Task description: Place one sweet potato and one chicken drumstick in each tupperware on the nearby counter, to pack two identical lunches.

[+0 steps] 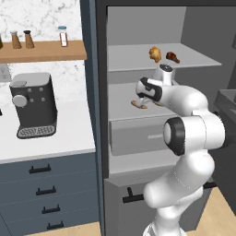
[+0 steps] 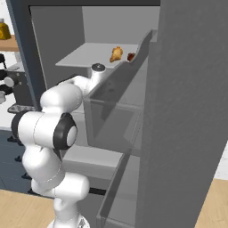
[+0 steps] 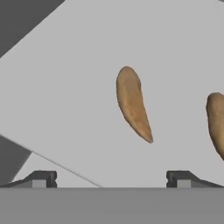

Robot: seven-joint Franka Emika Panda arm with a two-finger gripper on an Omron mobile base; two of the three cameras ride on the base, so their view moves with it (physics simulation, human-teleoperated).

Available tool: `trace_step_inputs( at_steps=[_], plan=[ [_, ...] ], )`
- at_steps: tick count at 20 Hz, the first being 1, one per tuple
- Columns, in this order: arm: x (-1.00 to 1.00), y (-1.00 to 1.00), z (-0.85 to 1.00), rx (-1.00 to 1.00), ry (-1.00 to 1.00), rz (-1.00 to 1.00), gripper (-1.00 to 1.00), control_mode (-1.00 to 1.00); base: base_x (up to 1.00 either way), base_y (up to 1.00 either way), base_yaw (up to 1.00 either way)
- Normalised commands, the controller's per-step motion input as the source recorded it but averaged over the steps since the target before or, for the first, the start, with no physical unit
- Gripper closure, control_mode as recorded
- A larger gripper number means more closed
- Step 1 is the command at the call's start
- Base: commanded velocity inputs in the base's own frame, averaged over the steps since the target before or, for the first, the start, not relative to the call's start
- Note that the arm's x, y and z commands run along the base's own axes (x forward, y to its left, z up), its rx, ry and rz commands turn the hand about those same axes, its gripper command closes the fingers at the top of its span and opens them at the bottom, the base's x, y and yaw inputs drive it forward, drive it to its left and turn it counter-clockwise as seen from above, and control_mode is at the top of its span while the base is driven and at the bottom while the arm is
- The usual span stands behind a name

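The white arm bends up from the floor, folds at its big dark elbow, and reaches into the open fridge (image 1: 138, 115). Its hand points down over the middle shelf (image 1: 120, 103). The jaws (image 3: 111, 179) stand wide open and hold nothing; the 2 dark fingertips (image 3: 43, 178) sit far apart at the bottom of the hand view.

Right under the hand, a sweet potato (image 3: 132, 104) lies flat on the grey shelf, between the 2 tips but not touching them. Its thin pointed end faces the jaws. A second sweet potato (image 3: 216, 122) lies just beside it, cut off by the edge of the hand view. In the left base view a bit of sweet potato peeks out below the hand.

On the top shelf (image 1: 133, 57) lie 2 chicken drumsticks, near each other: a golden-brown drumstick (image 1: 155, 54) and a darker drumstick (image 1: 173, 56).

To the left of the fridge, the white desk (image 1: 69, 133) carries a dark coffee machine (image 1: 33, 106), above blue-grey drawers (image 1: 46, 193). A wooden wall shelf (image 1: 44, 51) holds small bottles
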Motion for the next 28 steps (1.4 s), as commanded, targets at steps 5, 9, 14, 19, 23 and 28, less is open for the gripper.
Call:
trace_step_inputs(
  at_steps=[5,9,14,19,23,28],
  plan=[
    [0.11,0.02,-0.11,0.06,0.0,0.0,-1.0,-1.0,0.0,0.0,0.0],
    [0.11,0.01,-0.13,0.04,0.0,0.0,-1.0,-1.0,0.0,0.0,0.0],
    [0.12,0.04,-0.16,0.05,0.0,0.0,-1.0,-1.0,0.0,0.0,0.0],
    [0.25,0.1,-0.03,0.02,0.0,0.0,-1.0,-1.0,0.0,0.0,0.0],
    [0.53,0.02,0.0,0.0,0.0,0.0,-1.0,-1.0,0.0,0.0,0.0],
    [0.35,0.0,-0.08,0.0,0.0,0.0,-1.0,-1.0,0.0,0.0,0.0]
  ],
)
